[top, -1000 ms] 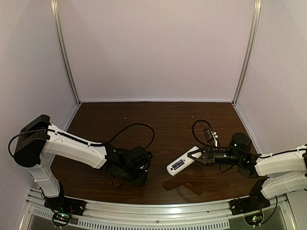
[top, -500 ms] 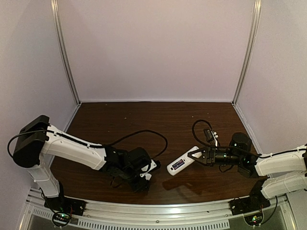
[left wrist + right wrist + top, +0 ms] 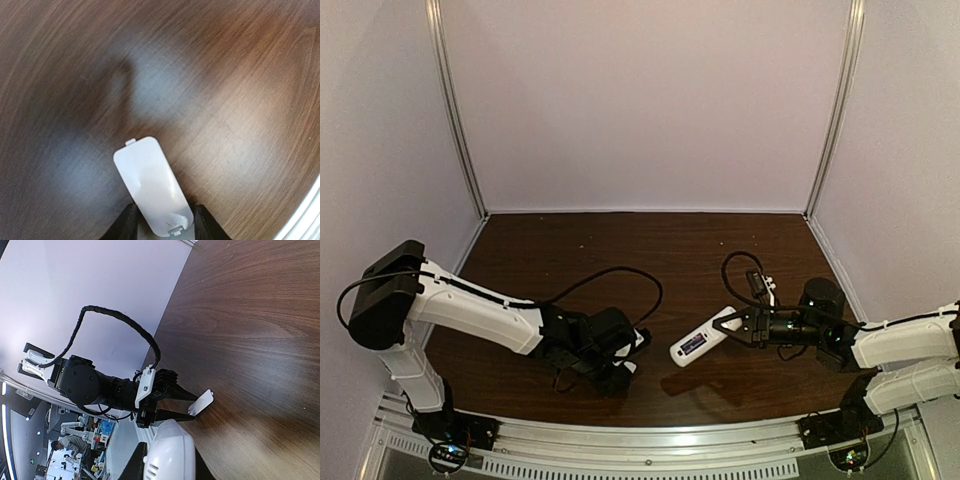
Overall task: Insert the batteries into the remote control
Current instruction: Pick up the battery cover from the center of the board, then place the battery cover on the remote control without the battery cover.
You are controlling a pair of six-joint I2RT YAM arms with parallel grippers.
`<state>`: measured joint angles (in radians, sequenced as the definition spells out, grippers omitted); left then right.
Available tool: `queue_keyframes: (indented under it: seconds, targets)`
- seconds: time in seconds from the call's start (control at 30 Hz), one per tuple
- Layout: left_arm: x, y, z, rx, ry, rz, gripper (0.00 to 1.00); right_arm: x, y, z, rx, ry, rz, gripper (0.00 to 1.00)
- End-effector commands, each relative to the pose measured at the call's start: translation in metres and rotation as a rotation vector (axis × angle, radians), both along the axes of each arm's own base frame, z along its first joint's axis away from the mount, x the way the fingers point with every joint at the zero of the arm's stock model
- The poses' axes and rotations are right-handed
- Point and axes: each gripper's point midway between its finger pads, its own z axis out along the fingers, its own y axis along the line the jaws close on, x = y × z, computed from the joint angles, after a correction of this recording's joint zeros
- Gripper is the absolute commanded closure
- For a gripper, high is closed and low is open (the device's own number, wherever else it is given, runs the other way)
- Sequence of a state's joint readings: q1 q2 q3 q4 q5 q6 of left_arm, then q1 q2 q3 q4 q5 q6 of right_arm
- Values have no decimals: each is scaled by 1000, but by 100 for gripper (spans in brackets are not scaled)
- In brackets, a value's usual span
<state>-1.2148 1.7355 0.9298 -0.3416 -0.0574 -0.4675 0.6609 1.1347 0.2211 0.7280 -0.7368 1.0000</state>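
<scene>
Left pincer point(image 3: 165, 227) has shifted, closing on smooth rounded cover point(image 3: 150, 185); right pincer point(image 3: 724, 328) seemingly clamps remote control point(image 3: 695, 343).

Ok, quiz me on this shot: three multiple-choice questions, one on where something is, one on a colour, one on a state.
1. Where is the remote control?
A) in the left claw
B) in the right claw
C) flat against the far wall

2. What colour is the cover piece?
A) white
B) black
C) red

3. The left claw is:
A) open and empty
B) out of every view
C) closing on the cover piece

Answers:
1. B, the top view shows the right claw clamped on the remote control's end.
2. A, it shows plain white in the left wrist view.
3. C, the claw is closing on the cover piece's near end.
</scene>
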Motion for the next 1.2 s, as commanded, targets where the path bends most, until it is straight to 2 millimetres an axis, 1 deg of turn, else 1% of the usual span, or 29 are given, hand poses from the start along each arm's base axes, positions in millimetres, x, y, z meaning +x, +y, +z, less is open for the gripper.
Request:
queue_keyframes:
  seconds: [0.0, 0.03, 0.1, 0.2, 0.27, 0.4, 0.5, 0.67, 0.73, 0.8, 0.93, 1.1, 1.17]
  targets:
    - [-2, 22, -20, 116, 9, 25, 64, 0, -3, 1, 15, -7, -6, 100]
    - [0, 22, -17, 121, -8, 18, 65, 0, -3, 1, 16, -4, -7, 100]
    - [2, 17, -4, 97, -36, -22, 68, -1, -3, 0, 24, 3, -3, 100]
    - [6, 9, 24, 39, -99, -95, 71, -3, -3, -1, 47, 19, 4, 100]
    - [7, 7, 38, 20, -138, -138, 72, -4, -3, -1, 56, 27, 6, 100]
    - [12, 7, 61, 12, -205, -196, 77, -4, -2, -5, 56, 40, 7, 100]
    - [9, -2, 83, -33, -231, -266, 78, -2, -1, -7, 59, 53, 4, 100]
    - [4, -22, 134, -129, -325, -349, 79, -4, 4, -5, 93, 76, 10, 100]
    - [-2, -31, 149, -162, -360, -380, 79, -4, 6, -8, 102, 98, 6, 100]
    - [-7, -39, 159, -177, -388, -413, 79, -6, 9, -8, 113, 115, 8, 100]
    - [-12, -53, 163, -162, -403, -435, 79, -7, 14, -8, 132, 143, -9, 100]
    - [-22, -65, 154, -134, -395, -497, 79, -9, 20, -6, 146, 155, -29, 100]
    - [-22, -68, 149, -117, -387, -502, 79, -10, 22, -7, 143, 163, -32, 100]
